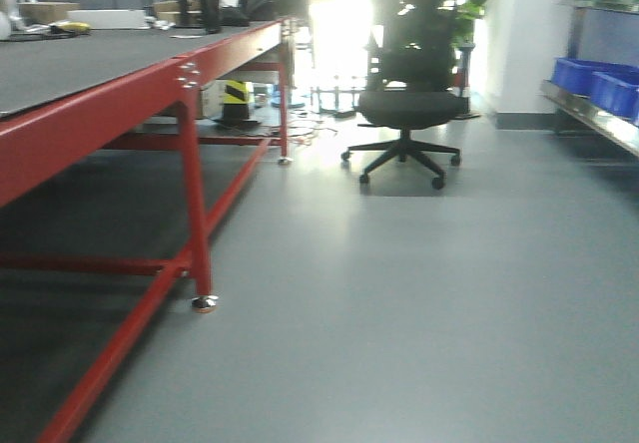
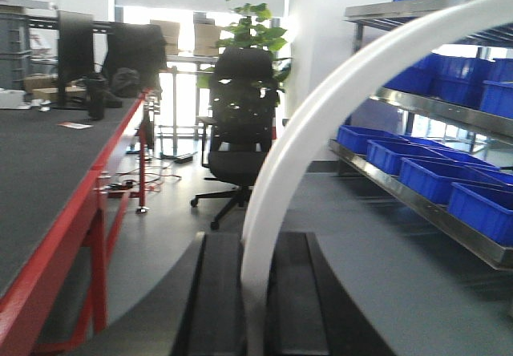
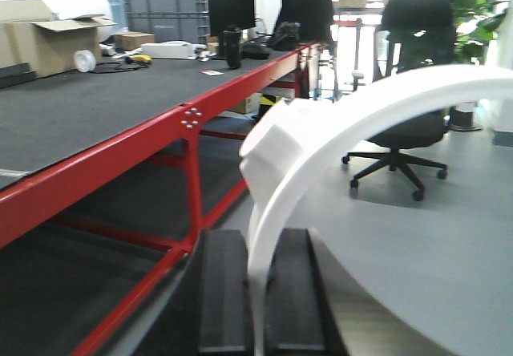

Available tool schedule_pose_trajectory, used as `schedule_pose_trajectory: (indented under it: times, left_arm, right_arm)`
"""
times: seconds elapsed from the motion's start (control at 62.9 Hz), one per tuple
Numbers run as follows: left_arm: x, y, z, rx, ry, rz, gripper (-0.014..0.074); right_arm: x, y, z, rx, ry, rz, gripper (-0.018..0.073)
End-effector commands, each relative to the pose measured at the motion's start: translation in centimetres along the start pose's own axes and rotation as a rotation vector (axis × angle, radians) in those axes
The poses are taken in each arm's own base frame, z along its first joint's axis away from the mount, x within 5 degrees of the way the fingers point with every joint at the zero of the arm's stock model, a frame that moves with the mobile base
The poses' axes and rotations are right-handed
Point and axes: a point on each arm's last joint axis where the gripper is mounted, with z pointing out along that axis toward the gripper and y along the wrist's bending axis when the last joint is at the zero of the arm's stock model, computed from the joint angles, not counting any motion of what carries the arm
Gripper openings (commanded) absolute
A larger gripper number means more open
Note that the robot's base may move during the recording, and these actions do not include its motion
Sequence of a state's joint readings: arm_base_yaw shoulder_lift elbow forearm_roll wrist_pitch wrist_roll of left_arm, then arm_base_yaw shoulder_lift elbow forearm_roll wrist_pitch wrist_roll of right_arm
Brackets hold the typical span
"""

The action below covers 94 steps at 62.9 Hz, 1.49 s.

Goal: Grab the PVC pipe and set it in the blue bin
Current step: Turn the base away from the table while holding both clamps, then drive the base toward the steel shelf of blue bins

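Arching offscreen: PVC pipe (image 3: 304, 131) in right fingers (image 3: 223, 292), white pipe (image 2: 260, 236) in left fingers (image 2: 216, 300)

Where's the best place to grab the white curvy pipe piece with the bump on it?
Probably by the thin lower end of the PVC pipe, below its bump, pinched across the flat sides, coming in end-on. It is narrow there and fits between the pads; the bump is blocky. The right gripper holds it just so.
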<state>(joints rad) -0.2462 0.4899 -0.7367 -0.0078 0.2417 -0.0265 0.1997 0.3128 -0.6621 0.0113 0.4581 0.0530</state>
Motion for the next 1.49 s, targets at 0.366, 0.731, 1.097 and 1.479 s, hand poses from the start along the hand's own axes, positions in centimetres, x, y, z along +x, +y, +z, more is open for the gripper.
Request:
schedule_pose_trajectory:
  times: [0.366,0.731,1.097,1.479]
  left_arm:
    - [-0.42,0.0,-0.17,0.0,-0.037,-0.005,-0.0111]
    - [-0.42,0.0,-0.17,0.0,-0.037,-0.005,-0.0111]
    - [-0.42,0.0,-0.17,0.0,-0.037,-0.005,-0.0111]
    - [-0.42,0.0,-0.17,0.0,-0.037,-0.005,-0.0111]
  right_arm:
    - [-0.23,0.0,-0.07,0.0,-0.027,-0.008,-0.0169]
    - [-0.23,0.0,-0.07,0.0,-0.027,-0.008,-0.0169]
    - [-0.23,0.0,-0.07,0.0,-0.027,-0.008,-0.0169]
    - [-0.23,0.0,-0.07,0.0,-0.027,-0.008,-0.0169]
